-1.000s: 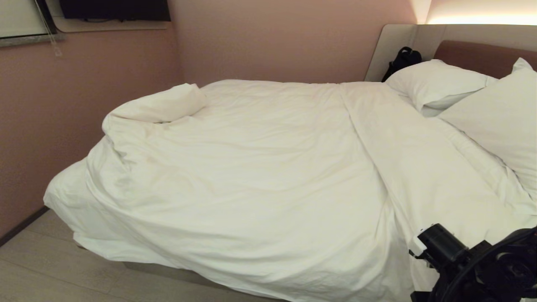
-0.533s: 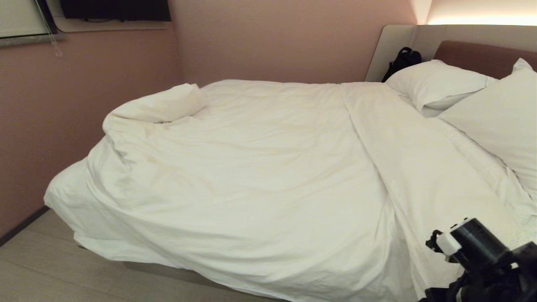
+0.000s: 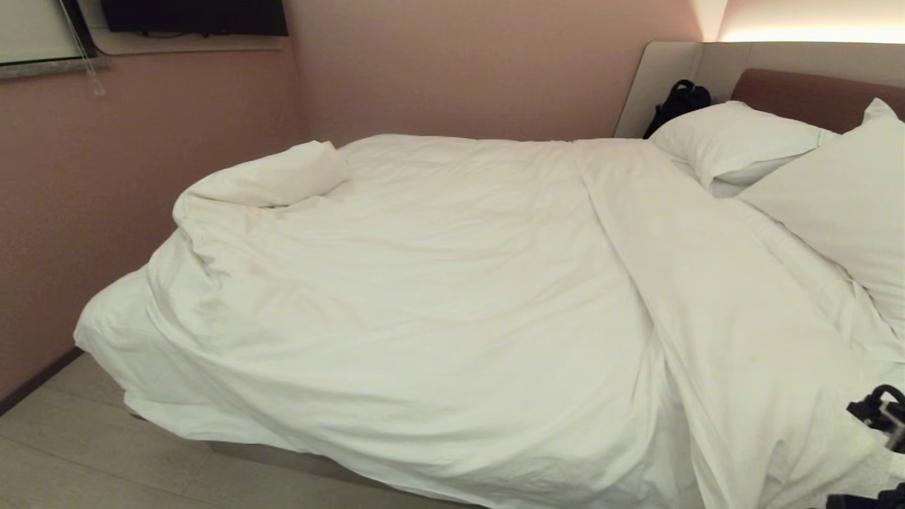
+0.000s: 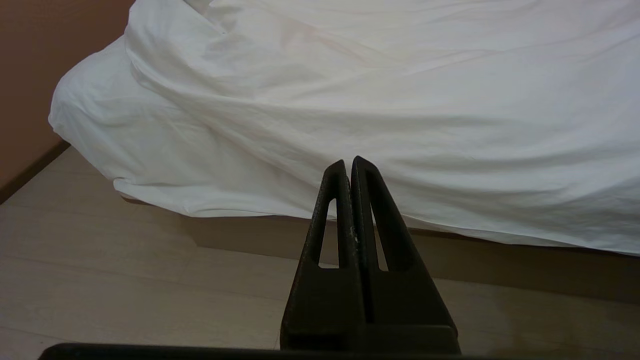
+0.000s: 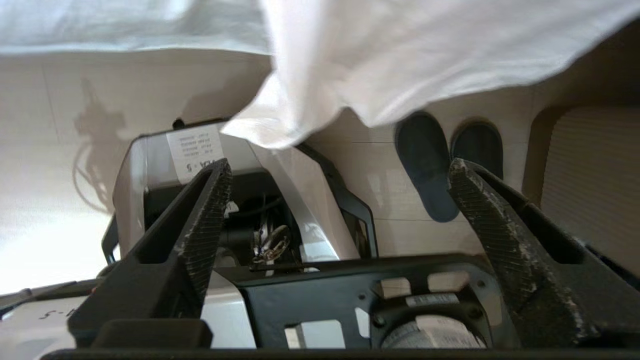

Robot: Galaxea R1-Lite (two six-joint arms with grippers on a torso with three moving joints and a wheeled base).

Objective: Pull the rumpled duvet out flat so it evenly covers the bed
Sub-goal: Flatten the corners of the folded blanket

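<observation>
1. Though the duvet (image 3: 452,283) lay spread over most of the bed (image 3: 297,459), its far-left corner was folded back in a lump, and its near edge ran out of the head view.
2. Only a scrap of the right arm showed at that view's lower right corner; the pillows (image 3: 813,170) were cut off at the right.
3. Beyond the hanging duvet edge, the right gripper (image 5: 340,175) pointed down toward the floor and dark slippers (image 5: 440,160), fingers spread wide, empty.
4. Left gripper (image 4: 348,167) hung low beside the bed, fingers pressed together, holding nothing.

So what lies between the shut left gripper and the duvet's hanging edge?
In the left wrist view, only bare floor and the bed base lie between the left gripper and the duvet.
</observation>
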